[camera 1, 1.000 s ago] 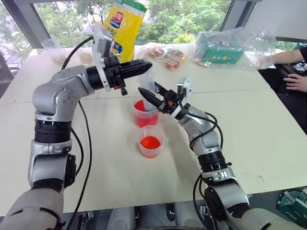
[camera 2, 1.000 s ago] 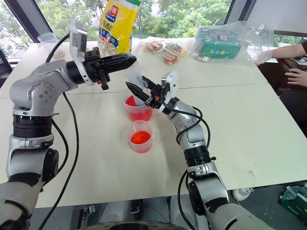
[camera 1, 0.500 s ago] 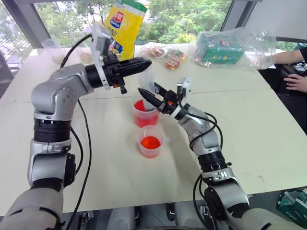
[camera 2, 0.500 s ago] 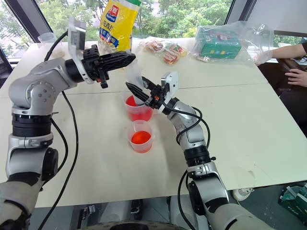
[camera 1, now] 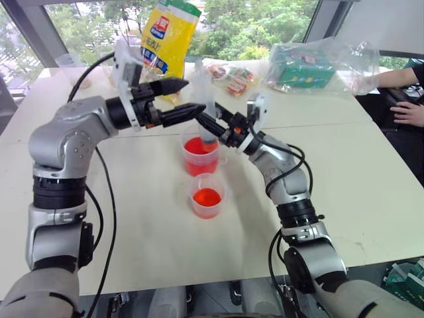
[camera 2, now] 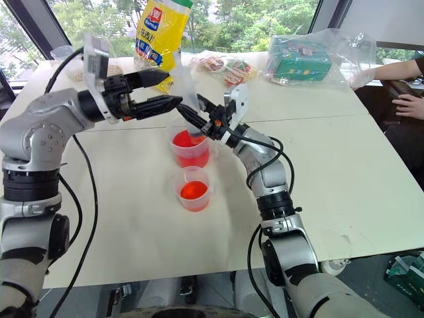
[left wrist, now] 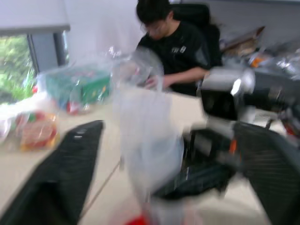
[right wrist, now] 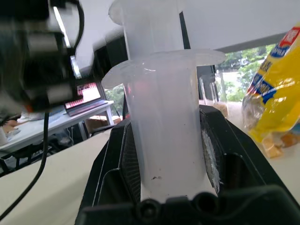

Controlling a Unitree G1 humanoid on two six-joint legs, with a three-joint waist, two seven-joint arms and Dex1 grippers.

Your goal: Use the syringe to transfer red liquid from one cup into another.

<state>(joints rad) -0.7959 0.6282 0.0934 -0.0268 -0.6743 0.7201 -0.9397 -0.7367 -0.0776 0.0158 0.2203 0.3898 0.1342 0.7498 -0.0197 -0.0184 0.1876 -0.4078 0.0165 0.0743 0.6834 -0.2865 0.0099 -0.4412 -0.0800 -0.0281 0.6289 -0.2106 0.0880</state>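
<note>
Now the syringe [camera 1: 202,99] stands nearly upright over the wider cup [camera 1: 200,154], its tip down at the red liquid [camera 1: 199,147] inside, and the right gripper [camera 1: 211,127] is clamped on its clear barrel. The right wrist view shows that grip closely: the barrel sits between the two black fingers [right wrist: 123,165], flange and plunger rising above. The left gripper [camera 1: 182,99] has its fingers spread apart, one on each side of the upper syringe; whether they touch it is hard to tell. In the left wrist view the blurred clear barrel [left wrist: 149,140] rises between the two dark fingers [left wrist: 65,173], with a seated person in a black shirt [left wrist: 180,51] beyond.

The smaller cup [camera 1: 207,195], also holding red liquid, stands just in front of the wider one on the white table [camera 1: 358,179].

A yellow bag [camera 1: 167,40] with a blue label stands behind; its writing is too small to read. Near it lie snack packets [camera 1: 228,76] and a clear bag holding a green box [camera 1: 311,66]. A person's forearm [camera 1: 397,79] rests at the table's far right edge.

Compared with a second ago, the left fingers, then pressed together above the syringe, have parted, and the left arm has drawn back toward the robot's left. The right gripper has lifted the syringe a little higher in the cup.
</note>
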